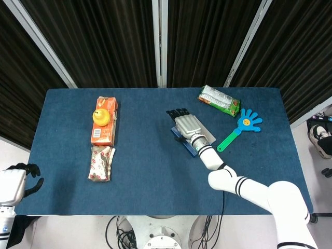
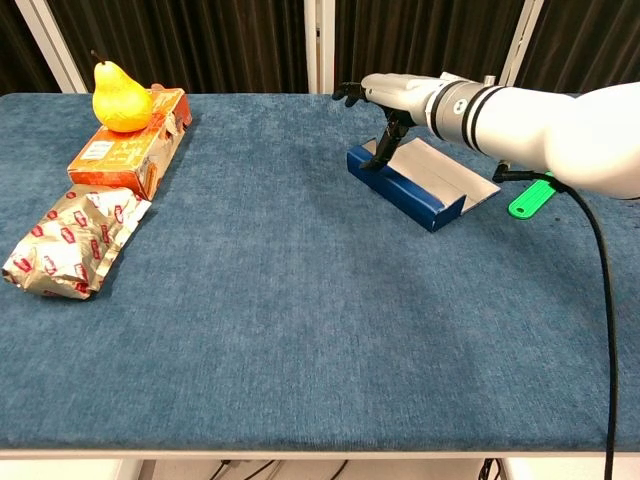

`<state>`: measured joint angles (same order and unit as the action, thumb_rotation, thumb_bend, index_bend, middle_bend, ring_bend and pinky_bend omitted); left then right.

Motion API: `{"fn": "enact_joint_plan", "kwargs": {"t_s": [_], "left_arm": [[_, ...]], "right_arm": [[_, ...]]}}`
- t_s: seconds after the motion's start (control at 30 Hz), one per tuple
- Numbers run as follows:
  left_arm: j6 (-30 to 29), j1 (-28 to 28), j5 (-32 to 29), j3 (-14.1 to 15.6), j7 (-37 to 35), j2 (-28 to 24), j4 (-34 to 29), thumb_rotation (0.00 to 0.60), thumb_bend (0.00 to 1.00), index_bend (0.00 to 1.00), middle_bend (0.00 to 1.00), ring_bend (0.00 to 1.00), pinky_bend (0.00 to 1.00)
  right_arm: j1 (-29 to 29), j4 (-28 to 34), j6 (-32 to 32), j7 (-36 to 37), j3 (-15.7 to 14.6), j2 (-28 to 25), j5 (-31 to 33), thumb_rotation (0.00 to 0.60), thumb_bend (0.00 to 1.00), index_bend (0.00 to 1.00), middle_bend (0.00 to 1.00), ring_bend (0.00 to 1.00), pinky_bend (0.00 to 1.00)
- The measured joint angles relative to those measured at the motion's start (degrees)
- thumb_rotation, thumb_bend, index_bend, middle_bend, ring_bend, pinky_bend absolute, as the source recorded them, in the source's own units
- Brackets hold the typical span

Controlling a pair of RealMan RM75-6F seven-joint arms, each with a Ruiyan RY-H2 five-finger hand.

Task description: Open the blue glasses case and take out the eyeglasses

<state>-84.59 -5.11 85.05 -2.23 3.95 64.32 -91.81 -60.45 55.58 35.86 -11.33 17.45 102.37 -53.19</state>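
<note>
The blue glasses case (image 2: pixel 405 191) (image 1: pixel 187 146) lies right of the table's middle, with a grey surface (image 2: pixel 441 167) showing on its top. My right hand (image 2: pixel 400 93) (image 1: pixel 189 125) hovers flat over the case's far end. One dark finger (image 2: pixel 384 141) reaches down and touches that end, while the others stretch out above it and hold nothing. No eyeglasses can be seen. My left hand (image 1: pixel 19 180) hangs off the table's front left corner with its fingers apart and empty; only the head view shows it.
An orange carton (image 1: pixel 104 129) (image 2: pixel 128 147) with a yellow pear (image 1: pixel 101 116) (image 2: pixel 120 98) on top lies at the left, a crumpled foil packet (image 1: pixel 101 163) (image 2: pixel 72 241) in front of it. A green snack packet (image 1: pixel 219 100) and a blue hand-shaped clapper (image 1: pixel 244 126) lie right of the case.
</note>
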Motion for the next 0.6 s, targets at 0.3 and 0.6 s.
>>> {"fn": "enact_joint_plan", "kwargs": {"t_s": [0.3, 0.6], "left_arm": [[-0.21, 0.08, 0.13, 0.07, 0.41, 0.01, -0.17, 0.600, 0.28, 0.57, 0.58, 0.46, 0.54], [-0.30, 0.12, 0.04, 0.02, 0.67, 0.11, -0.18, 0.600, 0.28, 0.57, 0.58, 0.46, 0.54]], "right_arm": [[8.24, 23.34, 3.78, 4.86, -3.85, -13.94, -6.47, 0.600, 0.53, 0.00, 0.27, 0.00, 0.00], [16.28, 30.91, 7.29, 12.51, -10.16, -21.84, -15.06, 0.600, 0.59, 0.00, 0.28, 0.00, 0.00]]}}
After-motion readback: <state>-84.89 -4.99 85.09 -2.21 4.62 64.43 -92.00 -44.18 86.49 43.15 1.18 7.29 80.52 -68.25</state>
